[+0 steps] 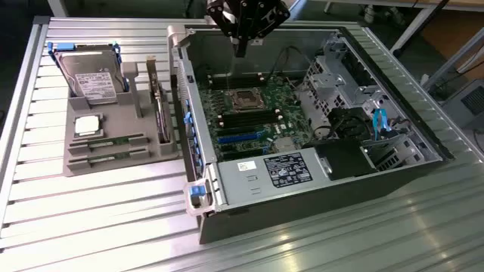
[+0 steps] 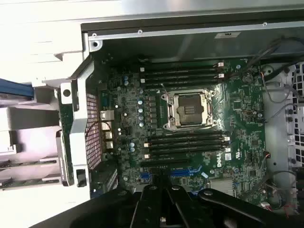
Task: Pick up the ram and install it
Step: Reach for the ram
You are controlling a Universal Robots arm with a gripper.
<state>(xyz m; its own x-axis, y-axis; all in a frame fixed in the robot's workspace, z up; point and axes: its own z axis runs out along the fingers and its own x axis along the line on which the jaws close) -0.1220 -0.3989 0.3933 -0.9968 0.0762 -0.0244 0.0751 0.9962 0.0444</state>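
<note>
we see the hand (image 1: 240,51) hang over the far end of the open case (image 1: 302,207), above the motherboard (image 1: 257,122) and just beyond the cpu socket (image 1: 246,101). its fingers are narrow, pressed together and gripping nothing. in the wrist view the hand (image 2: 164,213) looks down on the socket (image 2: 187,109) and the dark memory slots (image 2: 185,140) on either side of it. the ram (image 1: 113,141) is well apart from the hand: two green sticks in the near slots of the grey tray (image 1: 74,136) on the bench (image 1: 98,215), on the exterior view's left of the case. farther back in that tray sit a silver chip (image 1: 87,124), a hard drive (image 1: 90,79) and an upright card (image 1: 160,113).
</note>
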